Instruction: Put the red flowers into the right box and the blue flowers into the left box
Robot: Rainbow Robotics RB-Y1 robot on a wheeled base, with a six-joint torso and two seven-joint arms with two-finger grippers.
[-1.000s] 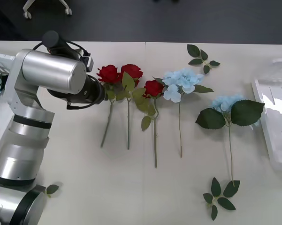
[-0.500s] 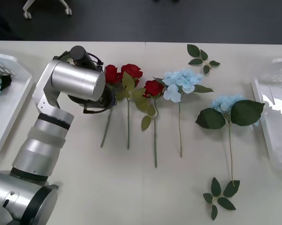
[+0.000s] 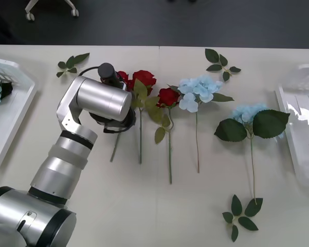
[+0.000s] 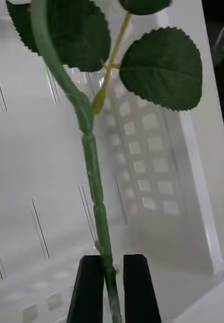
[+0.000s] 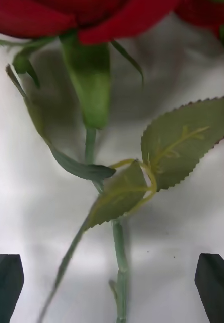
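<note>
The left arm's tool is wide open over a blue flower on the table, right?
Not quite. The left tool is wide open, but over a red flower, not a blue one. The left wrist view shows red petals and the green stem between its fingers.

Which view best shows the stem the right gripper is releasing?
The right wrist view: the right gripper is opening around a green flower stem over the right box. The front view shows the box's edge; the left wrist view shows another rose.
</note>
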